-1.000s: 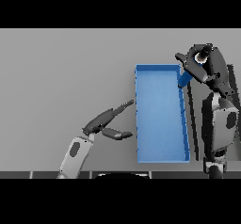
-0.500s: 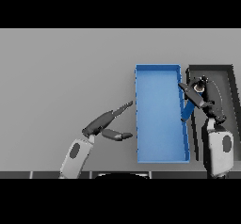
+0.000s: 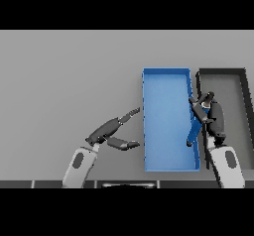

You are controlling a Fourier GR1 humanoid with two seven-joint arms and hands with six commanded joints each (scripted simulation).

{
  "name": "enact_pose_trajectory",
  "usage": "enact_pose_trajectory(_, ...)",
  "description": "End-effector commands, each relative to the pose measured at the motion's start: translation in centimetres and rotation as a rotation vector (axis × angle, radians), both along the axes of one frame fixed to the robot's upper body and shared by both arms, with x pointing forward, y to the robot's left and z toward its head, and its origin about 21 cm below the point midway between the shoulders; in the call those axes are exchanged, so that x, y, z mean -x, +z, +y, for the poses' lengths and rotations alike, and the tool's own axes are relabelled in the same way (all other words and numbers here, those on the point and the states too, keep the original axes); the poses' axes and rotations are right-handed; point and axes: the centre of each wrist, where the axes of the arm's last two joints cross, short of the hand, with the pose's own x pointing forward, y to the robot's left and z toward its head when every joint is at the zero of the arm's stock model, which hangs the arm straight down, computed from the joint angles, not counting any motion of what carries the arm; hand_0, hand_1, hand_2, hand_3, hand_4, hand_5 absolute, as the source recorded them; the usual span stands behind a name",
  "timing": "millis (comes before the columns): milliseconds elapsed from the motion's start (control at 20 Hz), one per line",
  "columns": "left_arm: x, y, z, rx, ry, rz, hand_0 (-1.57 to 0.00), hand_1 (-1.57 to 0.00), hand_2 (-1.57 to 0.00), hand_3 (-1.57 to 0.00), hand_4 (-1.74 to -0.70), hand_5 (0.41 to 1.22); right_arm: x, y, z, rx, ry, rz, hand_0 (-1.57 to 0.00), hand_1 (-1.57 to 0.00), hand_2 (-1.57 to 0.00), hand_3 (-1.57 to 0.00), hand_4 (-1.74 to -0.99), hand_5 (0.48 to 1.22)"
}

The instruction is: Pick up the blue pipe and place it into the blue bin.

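blue pipe (image 3: 196, 123) is in the right hand (image 3: 214, 120), fingers curled round its upper part, so the hand is clamped on it; pipe hangs slanted, top end near the hand, lower end dipping down and left across the right wall of the blue bin (image 3: 167, 165) and ending over the bin floor near that wall. can't tell if the lower tip is touching the floor or just above it. step in hand looks like the placing one: pick is done, pipe is at the bin edge, half in, half over the rim. next move likely calls for carrying the hand a bit further left so the whole pipe clears the right wall, lowering, then letting the fingers go; risk is the pipe catching on the wall or tipping back out toward the dark tray (image 3: 243, 88) that sits just beside the bin on its right. right hand itself sits over the gap between bin wall and dark tray. left hand (image 3: 110, 133) idle on the grey table (image 3: 59, 81) just left of the bin, fingers straight and spread, thumb apart, holding nothing, one fingertip close to the bin's left wall but apparently not touching
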Motion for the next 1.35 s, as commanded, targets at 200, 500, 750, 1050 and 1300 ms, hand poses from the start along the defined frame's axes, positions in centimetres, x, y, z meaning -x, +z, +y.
enact_pose_trajectory(200,0.3,0.1,0.2,0.008,0.004,-0.001,0.0,0.0,0.0,0.0,-0.88,0.43,0.0,-0.5,0.1,0.151,0.132,0.158,-0.38,-0.35,-0.35,-0.21,-1.219,1.137)
enact_pose_trajectory(500,0.3,0.5,-0.3,0.005,-0.005,-0.001,0.0,0.0,0.0,0.0,-0.89,0.426,0.2,-0.9,-0.3,0.264,0.207,0.463,-0.1,-0.09,-0.09,-0.05,-1.071,0.868)
enact_pose_trajectory(750,0.5,0.1,-0.3,0.0,0.01,-0.001,0.0,0.0,0.0,0.0,-0.89,0.429,0.0,-0.1,1.0,0.318,0.233,0.496,-0.03,-0.03,-0.03,-0.02,-1.038,0.734)
enact_pose_trajectory(1050,0.3,0.2,-0.2,-0.004,0.011,-0.005,0.0,0.0,0.0,0.0,-0.89,0.431,-0.2,-0.4,1.5,0.324,0.244,0.516,-0.01,-0.01,-0.01,0.0,-1.022,0.665)
enact_pose_trajectory(1300,0.2,-0.2,0.7,-0.015,0.012,0.005,0.0,0.0,0.0,0.0,-0.88,0.431,-0.3,-0.4,1.5,0.324,0.255,0.51,-0.01,-0.01,-0.01,0.0,-1.022,0.643)
